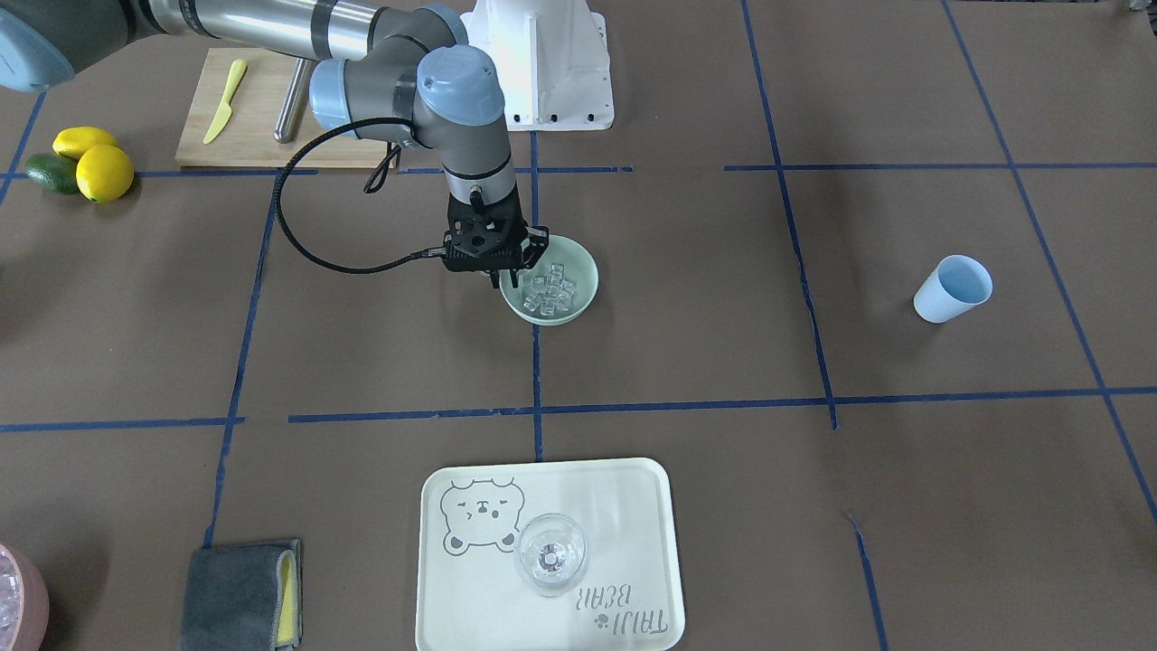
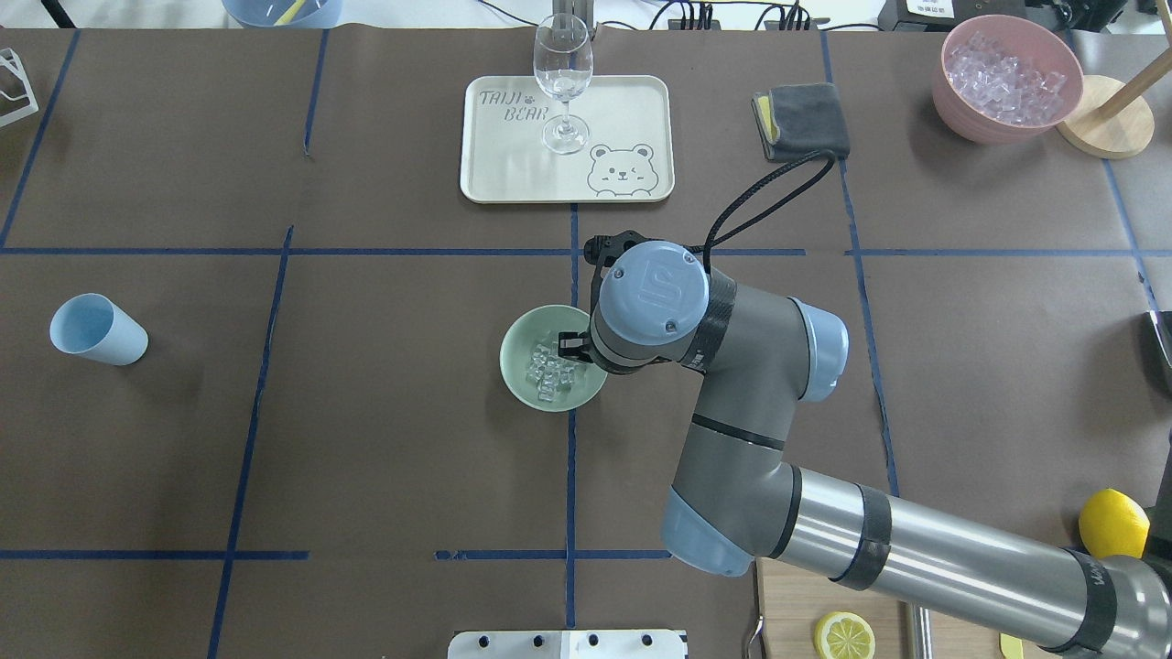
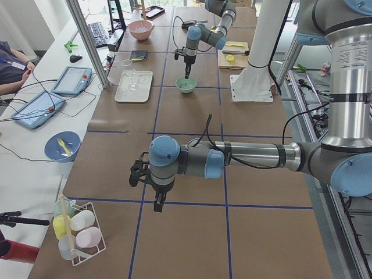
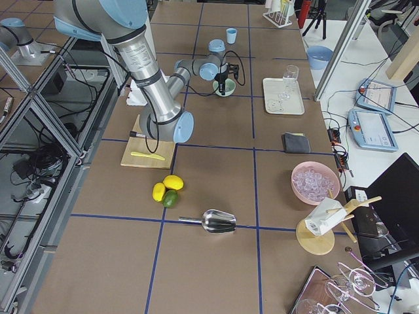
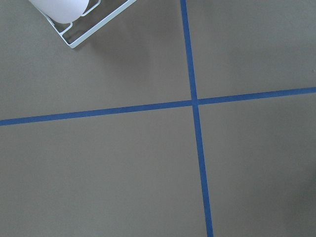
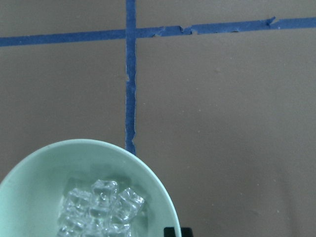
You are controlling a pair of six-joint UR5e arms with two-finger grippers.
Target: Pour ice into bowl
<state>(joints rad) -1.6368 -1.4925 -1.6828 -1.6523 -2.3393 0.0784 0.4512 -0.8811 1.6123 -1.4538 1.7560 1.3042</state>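
Ice (image 1: 553,289) lies heaped in the mint-green bowl (image 1: 592,276) at mid-worktop (image 1: 362,344) in the front view, the right tool (image 1: 496,274) lowered to the bowl's rim. From overhead, the wrist hides most of that tool, and whether it grips the rim cannot be told. From the left end, the left tool (image 3: 156,200) hangs over the brown worktop well apart from the bowl, its state unreadable. The right wrist camera shows one dark fingertip (image 6: 173,231) just outside the rim.
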